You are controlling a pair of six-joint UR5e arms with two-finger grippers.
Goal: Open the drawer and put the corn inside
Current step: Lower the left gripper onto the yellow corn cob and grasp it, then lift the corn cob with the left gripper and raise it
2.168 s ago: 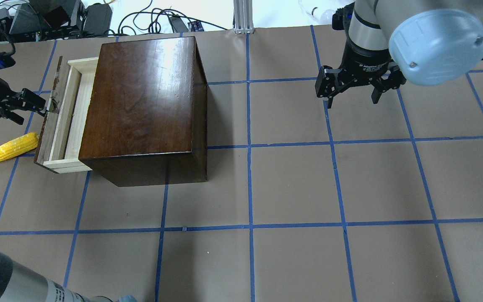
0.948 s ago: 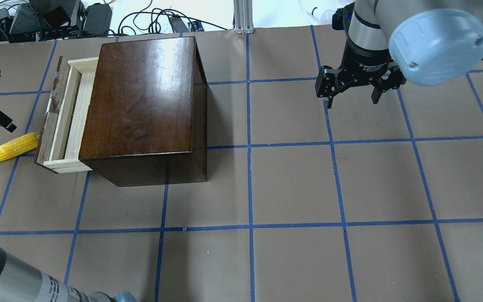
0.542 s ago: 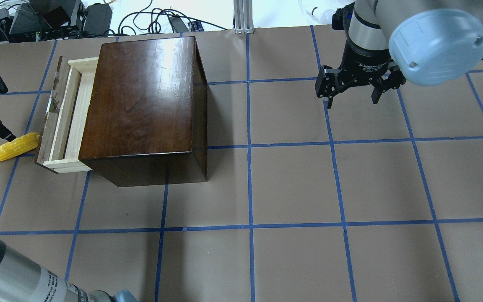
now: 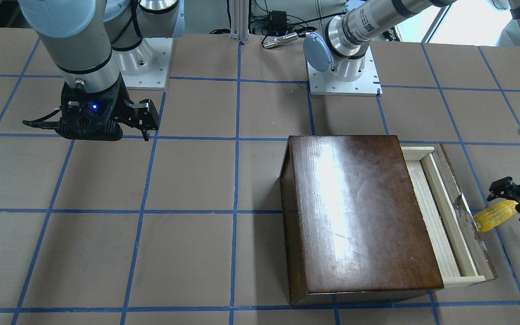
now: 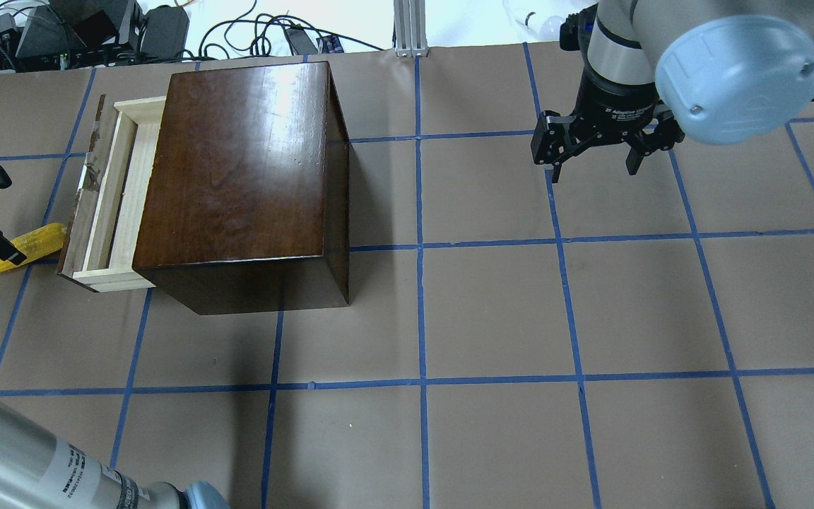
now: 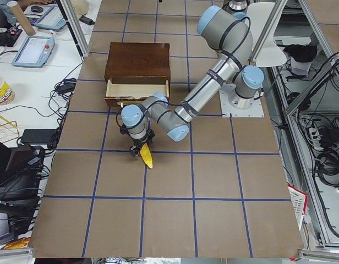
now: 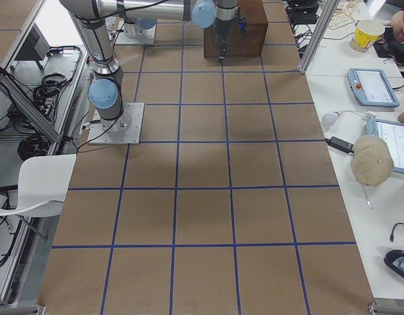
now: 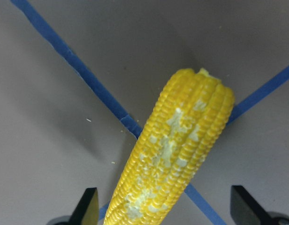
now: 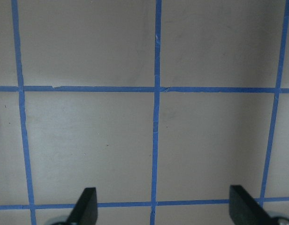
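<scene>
The drawer [image 5: 116, 185] stands pulled out of the left side of the dark-brown box [image 5: 244, 162], its pale tray empty. It also shows in the front view [image 4: 440, 216] and the left view [image 6: 137, 88]. The yellow corn [image 5: 41, 237] lies on the table just left of the drawer's front panel. My left gripper [image 5: 8, 220] is open and low over the corn. In the left wrist view the corn [image 8: 177, 154] lies between the two fingertips [image 8: 88, 208], untouched. My right gripper [image 5: 594, 168] is open and empty, far right of the box.
The table [image 5: 492, 311] is brown with blue tape lines. Cables and gear [image 5: 82, 32] lie beyond its far edge. The corn's blunt end sits close to the drawer front [image 4: 465, 212], leaving little gap there.
My left gripper has left the drawer front, moved toward the table's near-left and come down over the corn, one finger on each side. Drawer, corn and right arm have not moved.
</scene>
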